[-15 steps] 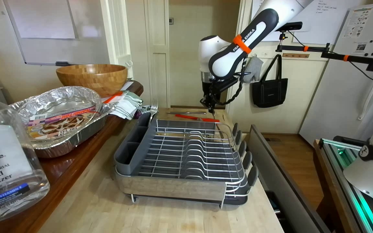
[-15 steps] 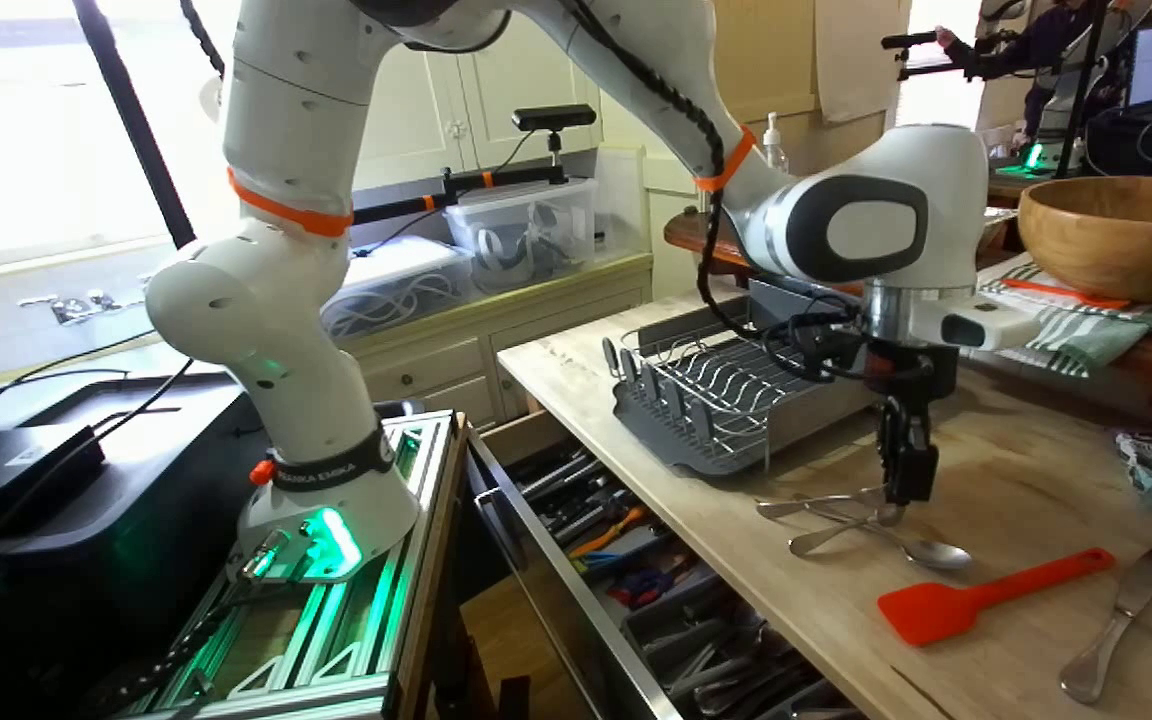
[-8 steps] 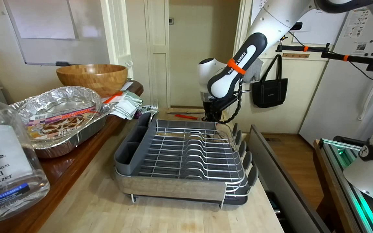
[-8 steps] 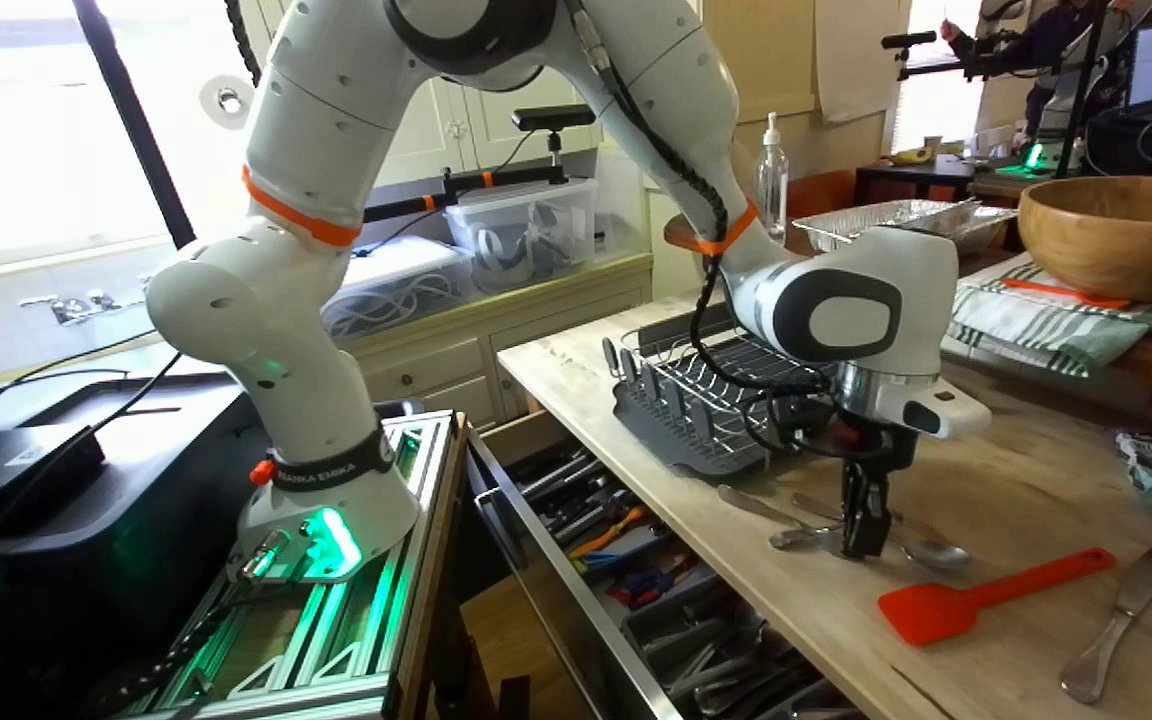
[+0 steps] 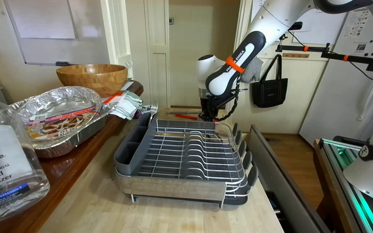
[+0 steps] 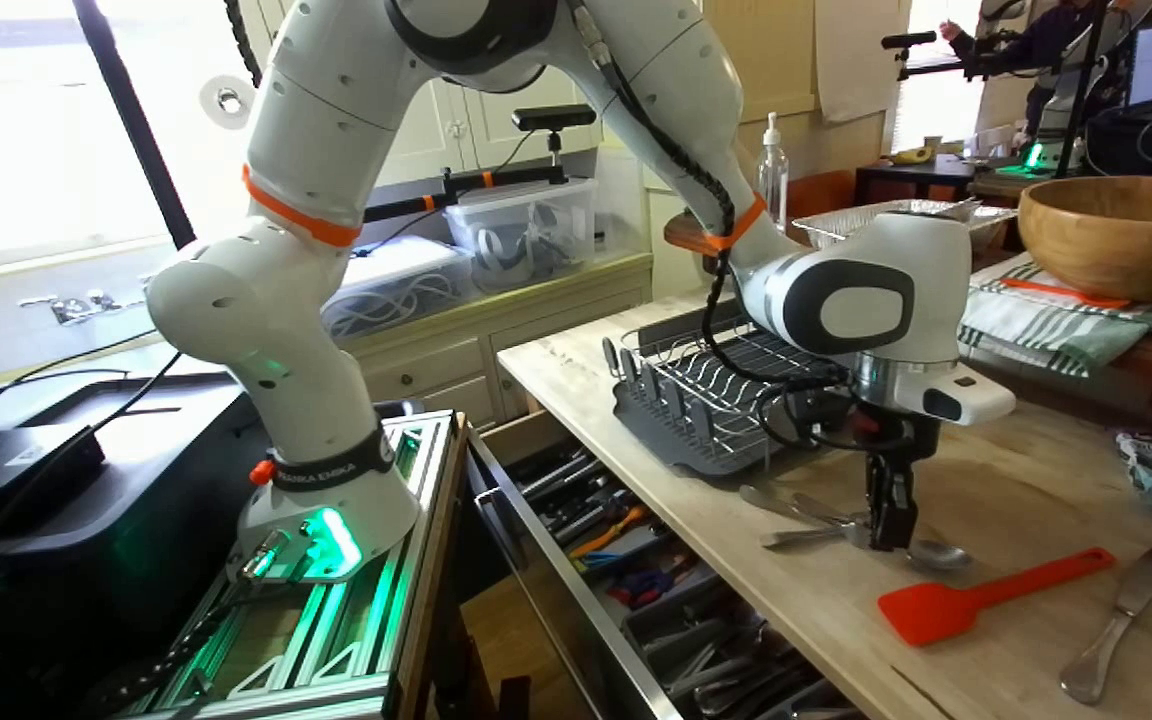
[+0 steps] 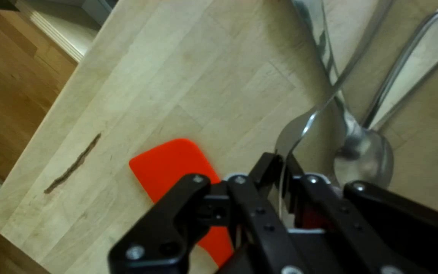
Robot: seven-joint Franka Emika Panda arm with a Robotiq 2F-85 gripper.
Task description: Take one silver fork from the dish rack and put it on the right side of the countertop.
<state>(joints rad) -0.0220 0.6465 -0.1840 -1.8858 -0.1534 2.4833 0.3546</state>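
Placement looks like the step in hand, judging by the gripper [image 7: 282, 158], low over the counter [image 5: 173, 220] between the dish rack [image 5: 170, 189] and the red spatula [image 6: 956, 603]. Its jaws stand nearly together, pinching a thin silver utensil [image 7: 299, 127] close to its wider head, the handle slanting away from the spatula. That piece shows almost edge-on, so I cannot tell its kind, nor whether any of it touches wood. One fork [image 5: 153, 111] stands tines up, leaning a little, in the rack's grey cutlery holder [image 5: 126, 163], in the compartment nearest the counter's spatula end. If the pinched piece is the fork asked for, the taking is done and only the setting down remains; if not, the one in the holder is yet to be fetched. Counted from the robot's base [image 6: 376, 510], the right side should be the end where the spatula and table knife [image 6: 1123, 615] lie, so the spot is plausible, though nearer that end would be surer. The next move calls for care with company: in the wrist view the pinched handle crosses over a second silver piece [image 7: 319, 38], and a spoon [image 7: 365, 160] lies just beside. I would shift a little toward the corner where that end meets the edge along the open drawer [image 5: 277, 174], lower until the utensil lies flat, part the jaws, and rise straight up so that no cutlery is dragged along.
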